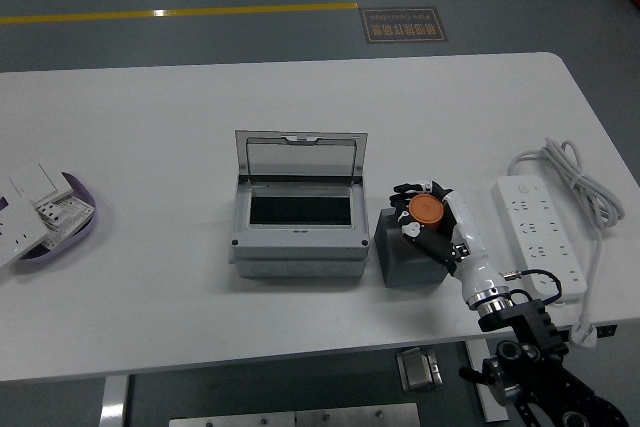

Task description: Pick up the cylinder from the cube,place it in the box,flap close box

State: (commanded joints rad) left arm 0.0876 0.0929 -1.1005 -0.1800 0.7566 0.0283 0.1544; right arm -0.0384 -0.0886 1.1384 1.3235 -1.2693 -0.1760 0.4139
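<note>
Head view shows the right hand [428, 215] reaching in from the lower right, its fingers curled around the orange cylinder [426, 209], which sits at the top of the dark grey cube [408, 252]; whether the cylinder rests on the cube or is already lifted clear cannot be told from this angle. The grey box [298, 215] stands just beside the cube on its left, with its flap [300, 155] tilted up at the back and the dark opening exposed. The left hand is out of view. Judging from this, the pick is in hand and the placing and closing are not yet done. The main risk seems to be the grip: the cylinder looks short and smooth, held by wrapped fingers and thumb, so a sideways carry could let it slip and roll off across the tabletop [160, 147]. The hand also hugs the cube closely, so lifting at a slant might drag or tip the cube against the box. The opening looks narrow compared with the hand, so a release made too high or off-centre could bounce the cylinder off the rim. Behind the arm, a white power strip [538, 225] and its cable [580, 182] lie near, where the forearm could snag on a wide swing
</note>
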